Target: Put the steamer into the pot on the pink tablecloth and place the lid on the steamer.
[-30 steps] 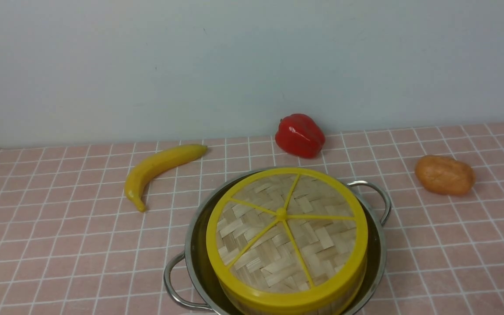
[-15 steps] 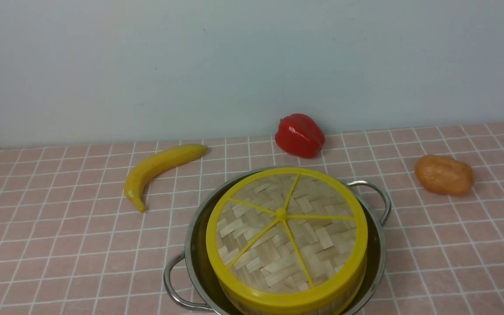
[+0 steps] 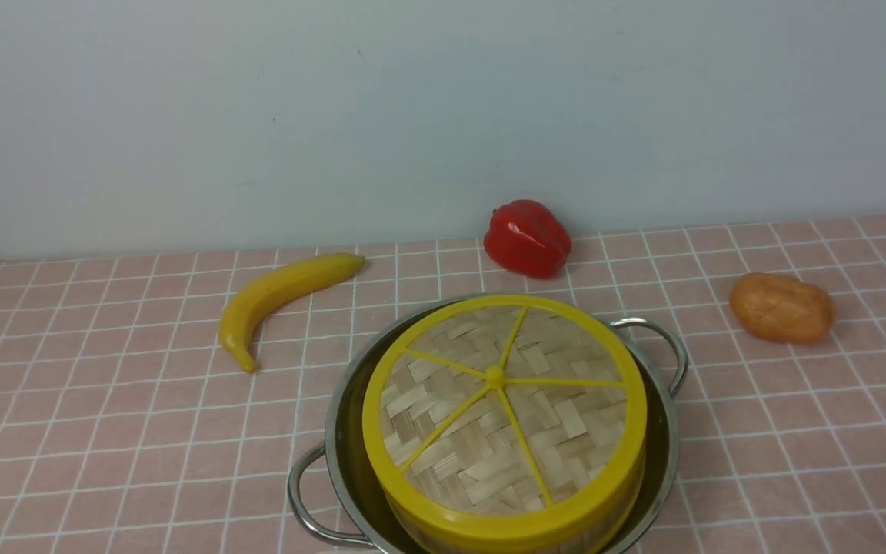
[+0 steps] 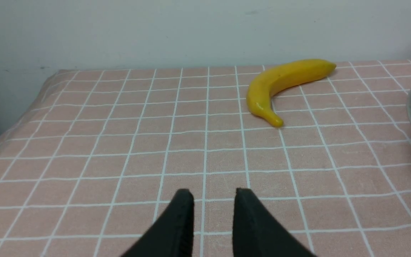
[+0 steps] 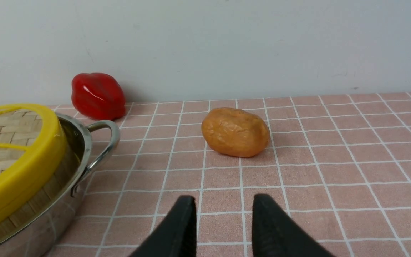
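The lid [image 3: 503, 404], a flat woven-bamboo disc with a glossy yellow rim and 5 yellow spokes meeting at a hub, sits on the steamer [image 5: 30, 200], whose slatted bamboo wall shows under the rim. Both stand inside the shiny steel pot [image 3: 662, 454] with 2 loop handles, on the pink tablecloth [image 3: 104, 431] gridded in white. A smooth yellow banana [image 3: 274, 296], a glossy red pepper [image 3: 527, 238] and a lumpy orange-brown potato [image 3: 781, 308] lie apart from the pot. The left gripper [image 4: 212, 210] hovers low over bare cloth, black tapered fingers slightly parted, holding nothing. The right gripper [image 5: 223, 214] hangs likewise near the potato, jaws narrowly apart, empty.
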You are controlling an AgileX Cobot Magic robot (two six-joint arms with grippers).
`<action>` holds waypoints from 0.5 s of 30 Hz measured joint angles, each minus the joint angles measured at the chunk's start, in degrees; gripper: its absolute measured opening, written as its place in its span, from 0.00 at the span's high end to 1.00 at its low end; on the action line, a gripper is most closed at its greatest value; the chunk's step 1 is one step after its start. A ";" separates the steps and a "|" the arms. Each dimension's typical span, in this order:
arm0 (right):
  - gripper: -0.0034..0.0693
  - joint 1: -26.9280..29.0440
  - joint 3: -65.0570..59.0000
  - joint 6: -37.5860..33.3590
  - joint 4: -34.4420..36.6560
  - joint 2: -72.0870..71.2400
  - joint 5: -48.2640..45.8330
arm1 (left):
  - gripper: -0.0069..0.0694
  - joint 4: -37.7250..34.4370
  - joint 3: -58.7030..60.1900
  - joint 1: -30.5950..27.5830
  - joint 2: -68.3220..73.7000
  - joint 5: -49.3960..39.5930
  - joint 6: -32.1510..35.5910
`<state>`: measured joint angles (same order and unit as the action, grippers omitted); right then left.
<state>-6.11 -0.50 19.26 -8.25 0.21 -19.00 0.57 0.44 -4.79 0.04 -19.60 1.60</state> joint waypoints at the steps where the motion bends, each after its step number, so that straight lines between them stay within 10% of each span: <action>1: 0.62 0.00 0.00 0.00 0.00 0.00 0.00 | 0.69 0.00 0.00 0.00 0.00 0.00 0.00; 15: 0.62 0.00 0.00 0.00 0.00 0.00 0.00 | 0.66 0.00 0.00 0.00 -0.03 0.00 0.00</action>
<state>-6.11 -0.50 19.26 -8.25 0.21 -19.00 0.57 0.44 -4.79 0.01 -19.60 1.60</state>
